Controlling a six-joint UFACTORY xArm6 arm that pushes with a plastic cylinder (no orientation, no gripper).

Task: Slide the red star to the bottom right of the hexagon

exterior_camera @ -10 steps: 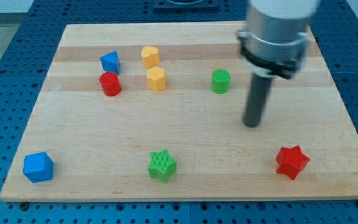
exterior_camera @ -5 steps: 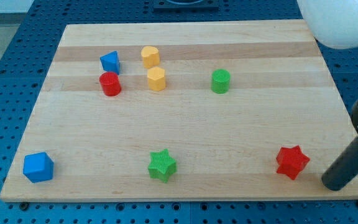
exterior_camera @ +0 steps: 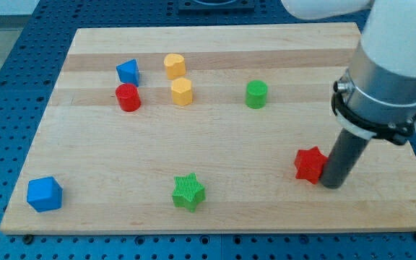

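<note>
The red star lies on the wooden board at the lower right. My tip touches its right side, just below and to the right of it. The yellow hexagon stands at the upper middle-left, far up and to the left of the star. A second yellow block, rounded in shape, sits just above the hexagon.
A green cylinder stands right of the hexagon. A red cylinder and a blue block sit to its left. A green star lies at the bottom middle and a blue cube at the bottom left.
My tip swung from the board's middle right down to the lower right corner, then came back in and pushed the red star up and to the left.
</note>
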